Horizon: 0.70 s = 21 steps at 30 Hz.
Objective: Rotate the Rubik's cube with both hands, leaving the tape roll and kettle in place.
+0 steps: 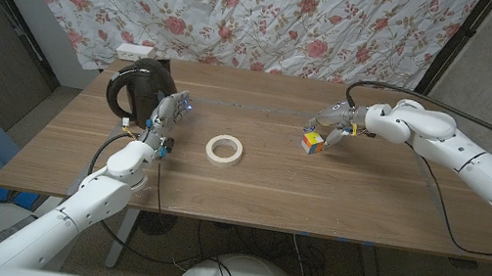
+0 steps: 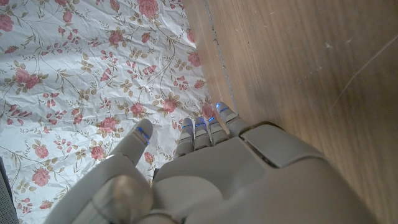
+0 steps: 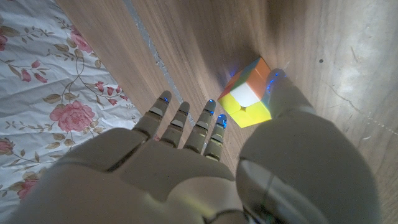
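Note:
The Rubik's cube (image 1: 312,144) lies on the wooden table (image 1: 355,200), right of centre. My right hand (image 1: 339,123) is right behind it with the fingers stretched out. In the right wrist view the thumb (image 3: 283,93) touches one side of the cube (image 3: 247,94), while the fingers (image 3: 186,121) stay apart from it and grip nothing. My left hand (image 1: 166,121) stands at the left, between the kettle and the tape roll. Its fingers (image 2: 208,127) are straight and hold nothing.
A black kettle (image 1: 138,86) stands at the back left, close behind my left hand. The cream tape roll (image 1: 224,149) lies flat near the table's middle. A flowered cloth (image 1: 275,14) hangs behind the table's far edge.

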{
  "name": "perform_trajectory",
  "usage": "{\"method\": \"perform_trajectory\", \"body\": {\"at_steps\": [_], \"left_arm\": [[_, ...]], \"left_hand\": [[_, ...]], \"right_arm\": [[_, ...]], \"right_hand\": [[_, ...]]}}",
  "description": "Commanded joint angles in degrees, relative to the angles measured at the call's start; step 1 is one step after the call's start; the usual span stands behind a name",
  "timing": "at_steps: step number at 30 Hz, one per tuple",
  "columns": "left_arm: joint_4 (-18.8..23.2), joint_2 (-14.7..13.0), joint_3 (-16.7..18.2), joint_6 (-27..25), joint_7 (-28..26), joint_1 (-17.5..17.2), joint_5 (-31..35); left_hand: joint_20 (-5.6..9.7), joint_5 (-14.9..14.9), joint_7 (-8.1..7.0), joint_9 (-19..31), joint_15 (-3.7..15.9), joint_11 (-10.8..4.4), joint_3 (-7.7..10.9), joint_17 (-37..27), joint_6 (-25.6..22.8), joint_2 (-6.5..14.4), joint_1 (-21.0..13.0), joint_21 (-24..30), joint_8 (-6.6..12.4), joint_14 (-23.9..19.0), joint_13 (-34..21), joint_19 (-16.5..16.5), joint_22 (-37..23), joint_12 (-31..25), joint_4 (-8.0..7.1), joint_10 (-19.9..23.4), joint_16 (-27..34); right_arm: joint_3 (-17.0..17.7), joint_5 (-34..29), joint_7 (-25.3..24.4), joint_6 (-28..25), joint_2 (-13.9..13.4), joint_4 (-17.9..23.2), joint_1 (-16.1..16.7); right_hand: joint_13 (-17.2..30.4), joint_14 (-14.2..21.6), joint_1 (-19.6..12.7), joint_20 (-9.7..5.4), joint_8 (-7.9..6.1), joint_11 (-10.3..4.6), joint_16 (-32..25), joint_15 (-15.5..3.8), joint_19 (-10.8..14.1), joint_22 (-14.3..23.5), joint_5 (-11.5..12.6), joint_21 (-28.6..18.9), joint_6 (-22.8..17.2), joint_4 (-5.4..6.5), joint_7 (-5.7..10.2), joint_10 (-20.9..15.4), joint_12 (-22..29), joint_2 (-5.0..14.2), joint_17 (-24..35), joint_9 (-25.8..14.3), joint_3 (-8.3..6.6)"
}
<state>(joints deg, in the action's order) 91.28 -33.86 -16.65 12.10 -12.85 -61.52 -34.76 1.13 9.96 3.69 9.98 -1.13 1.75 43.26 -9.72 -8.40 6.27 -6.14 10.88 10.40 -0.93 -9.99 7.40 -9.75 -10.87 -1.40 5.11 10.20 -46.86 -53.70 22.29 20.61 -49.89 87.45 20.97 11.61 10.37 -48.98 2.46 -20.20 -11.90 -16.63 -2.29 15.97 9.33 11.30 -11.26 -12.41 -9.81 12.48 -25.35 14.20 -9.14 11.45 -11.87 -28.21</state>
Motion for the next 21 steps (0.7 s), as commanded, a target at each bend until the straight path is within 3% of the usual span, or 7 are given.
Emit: {"method": "perform_trajectory", "body": {"at_steps": [1, 7, 8, 21], "left_arm": [[0.14, -0.09, -0.04, -0.18, 0.23, -0.02, -0.24], [0.03, -0.14, -0.15, -0.34, 0.54, 0.15, -0.39], [-0.13, -0.09, -0.16, -0.09, 0.82, 0.18, -0.49], [-0.74, -0.11, -0.48, -0.55, 1.39, 0.91, -0.68]], "left_hand": [[0.05, 0.25, -0.14, 0.14, -0.13, 0.02, 0.12, -0.24, -0.48, 4.84, -0.48, 0.19, 0.14, -0.62, -0.23, 0.4, -0.06, -0.33, -0.37, 0.31, 0.34], [0.05, 0.25, -0.18, 0.14, -0.09, -0.02, 0.11, -0.24, -0.47, 4.82, -0.46, 0.19, 0.12, -0.61, -0.23, 0.41, -0.06, -0.32, -0.43, 0.32, 0.33], [0.05, 0.26, -0.17, 0.14, -0.05, -0.04, 0.11, -0.23, -0.48, 4.82, -0.46, 0.19, 0.12, -0.61, -0.23, 0.42, -0.06, -0.32, -0.44, 0.32, 0.33], [0.05, 0.27, -0.18, 0.14, -0.09, 0.0, 0.12, -0.21, -0.52, 4.8, -0.46, 0.19, 0.11, -0.65, -0.24, 0.44, -0.06, -0.31, -0.49, 0.36, 0.32]], "right_arm": [[0.44, -0.8, -4.05, -0.18, -0.55, 0.05, 1.48], [0.51, -0.77, -5.59, 0.01, -0.43, -0.49, 1.68], [0.5, -0.85, -5.74, -0.03, -0.42, -0.53, 1.68], [-0.12, -1.44, -6.01, 0.38, 0.2, -1.24, 0.74]], "right_hand": [[0.23, 1.29, 0.15, -0.58, -0.91, -0.14, -0.49, -2.77, 0.98, 0.21, 0.45, 0.05, -1.54, 0.14, 0.0, -1.84, 0.27, -0.04, 0.09, -0.35, 0.66], [0.44, 2.73, -0.12, -0.93, -2.32, -0.4, -0.86, -3.84, 1.68, 0.21, 0.77, 0.15, -4.07, 0.26, -0.01, -4.06, 0.38, 0.06, 0.2, -0.72, 1.5], [0.68, 3.16, -0.52, -1.03, -3.16, -0.51, -0.91, -4.02, 1.9, 0.22, 0.93, 0.24, -5.54, 0.22, 0.02, -4.69, 0.29, 0.13, 0.22, -0.92, 1.86], [1.3, 5.14, -2.17, -2.11, -4.75, -0.57, -1.65, -5.3, 3.27, 0.23, 1.31, 0.18, -7.88, 0.16, 0.03, -7.66, 0.64, 0.98, 0.61, -1.36, 2.45]]}}
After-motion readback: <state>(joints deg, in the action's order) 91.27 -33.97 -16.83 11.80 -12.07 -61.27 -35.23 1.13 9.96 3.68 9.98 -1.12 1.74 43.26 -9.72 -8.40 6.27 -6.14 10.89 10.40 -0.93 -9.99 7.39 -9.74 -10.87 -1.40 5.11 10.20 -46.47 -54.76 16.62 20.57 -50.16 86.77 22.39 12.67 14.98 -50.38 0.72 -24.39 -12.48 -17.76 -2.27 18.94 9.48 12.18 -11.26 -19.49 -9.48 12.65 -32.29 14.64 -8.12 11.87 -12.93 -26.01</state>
